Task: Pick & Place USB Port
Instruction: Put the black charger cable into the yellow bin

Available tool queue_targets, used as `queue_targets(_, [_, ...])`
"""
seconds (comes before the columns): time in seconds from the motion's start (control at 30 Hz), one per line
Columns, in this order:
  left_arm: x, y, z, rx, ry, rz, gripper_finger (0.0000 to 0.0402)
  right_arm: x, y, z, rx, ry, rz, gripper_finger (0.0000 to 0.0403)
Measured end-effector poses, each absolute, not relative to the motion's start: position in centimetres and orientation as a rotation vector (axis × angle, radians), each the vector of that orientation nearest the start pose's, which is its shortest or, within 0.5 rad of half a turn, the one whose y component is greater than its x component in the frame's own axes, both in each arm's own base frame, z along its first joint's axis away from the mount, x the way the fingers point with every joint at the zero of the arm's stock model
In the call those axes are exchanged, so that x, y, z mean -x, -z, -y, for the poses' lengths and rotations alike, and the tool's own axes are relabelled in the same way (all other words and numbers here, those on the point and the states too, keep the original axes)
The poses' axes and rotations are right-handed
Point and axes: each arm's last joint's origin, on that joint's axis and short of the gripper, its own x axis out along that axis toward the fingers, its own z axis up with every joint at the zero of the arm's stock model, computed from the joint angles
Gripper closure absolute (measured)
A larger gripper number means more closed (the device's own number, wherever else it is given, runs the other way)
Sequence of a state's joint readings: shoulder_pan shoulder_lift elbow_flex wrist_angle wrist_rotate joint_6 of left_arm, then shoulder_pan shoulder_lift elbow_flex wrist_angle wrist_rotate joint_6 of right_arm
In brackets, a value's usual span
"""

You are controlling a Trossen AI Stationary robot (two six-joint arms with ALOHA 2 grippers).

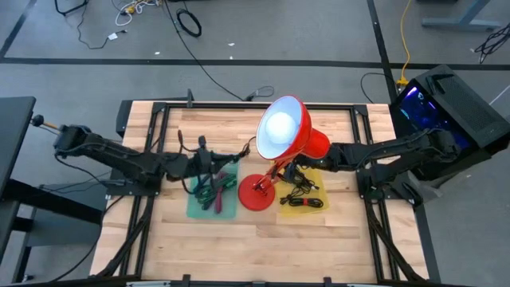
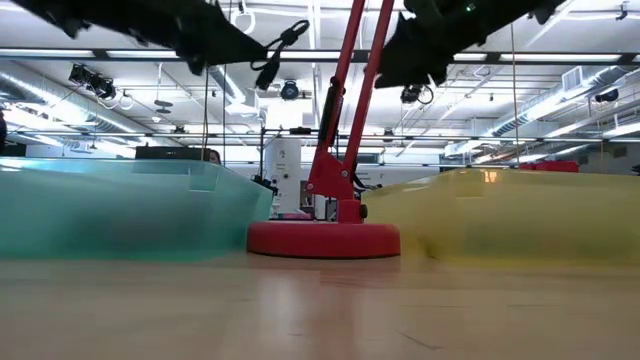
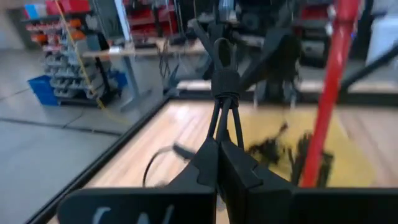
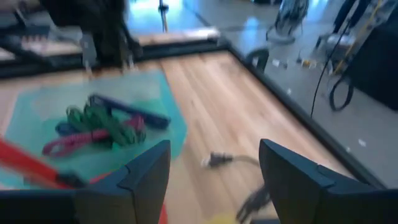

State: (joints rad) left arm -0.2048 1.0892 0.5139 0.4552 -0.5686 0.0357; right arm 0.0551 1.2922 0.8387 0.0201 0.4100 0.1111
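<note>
Left tool (image 3: 217, 163) is closed on a black cable (image 3: 225, 93), lifted above the green tray (image 1: 209, 209). Right tool (image 4: 214, 177) stands open, empty, over the yellow tray (image 1: 317, 204) of cables.

Wooden table (image 1: 255, 239) bearing a green tray (image 1: 194, 209), a yellow tray (image 1: 319, 209), and a red desk lamp's base (image 1: 256, 196) between them.

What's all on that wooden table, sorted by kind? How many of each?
Robot arms: 2, left gripper holding a black cable, right gripper open
Trays: 2, green tray, yellow tray
Red desk lamp: 1
Total: 5
</note>
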Motion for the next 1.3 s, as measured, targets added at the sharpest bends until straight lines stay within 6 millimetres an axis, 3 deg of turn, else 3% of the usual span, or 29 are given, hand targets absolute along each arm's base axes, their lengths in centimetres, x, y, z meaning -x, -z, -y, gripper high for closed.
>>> queue_targets(0.13, [-23.3,-23.0,1.3,-0.069,-0.383,-0.087,0.0397,-28.3,-27.2,0.2,0.002,0.375,-0.321,0.0156])
queue_targets(0.37, [-25.5,-22.7,-0.7,-0.057,-0.342,0.038,0.0397,-28.7,-28.4,0.9,-0.01,0.312,-0.204,0.0156])
queue_targets(0.87, [-33.4,-23.1,-1.3,-0.108,-0.245,0.066,0.0397,-28.8,-28.7,1.7,-0.022,0.312,-0.162,0.0159])
queue_targets(1.0, [-33.9,-22.6,-1.5,-0.118,-0.251,0.036,0.0397,-28.7,-28.2,2.1,-0.012,0.324,-0.218,0.021])
queue_targets(1.17, [-33.8,-22.4,-2.0,-0.119,-0.276,0.023,0.0392,-28.6,-27.9,2.5,-0.015,0.33,-0.257,0.0371])
queue_targets(1.3, [-33.8,-22.5,-2.4,-0.114,-0.287,0.023,0.0393,-28.6,-27.8,3.0,-0.016,0.338,-0.262,0.038])
